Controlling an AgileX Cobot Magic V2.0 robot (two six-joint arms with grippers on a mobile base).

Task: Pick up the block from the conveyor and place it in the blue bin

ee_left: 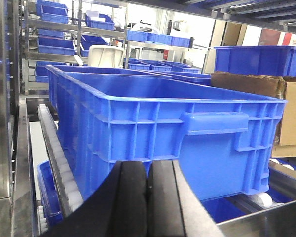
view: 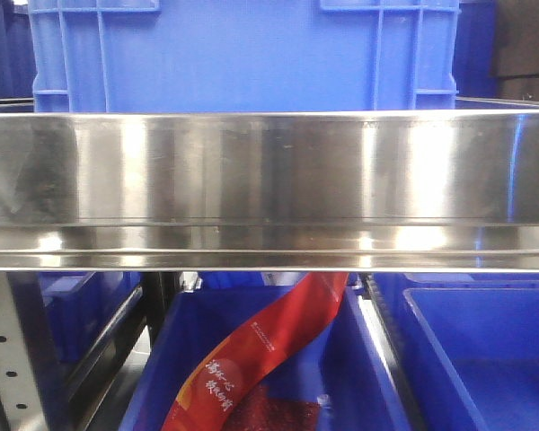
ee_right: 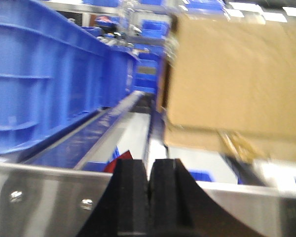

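Notably, no block appears in any view, so the block's weight, stiffness and best grip point cannot be judged. Largest is the blue bin (ee_left: 153, 123), filling the centre of the left wrist view and the top of the front view, above a steel shelf rail (view: 269, 180). A cardboard box (ee_right: 232, 74) occupies the upper right of the right wrist view. Bottom centre, the left gripper (ee_left: 147, 207) and right gripper (ee_right: 148, 202) each show pads pressed together, holding nothing.
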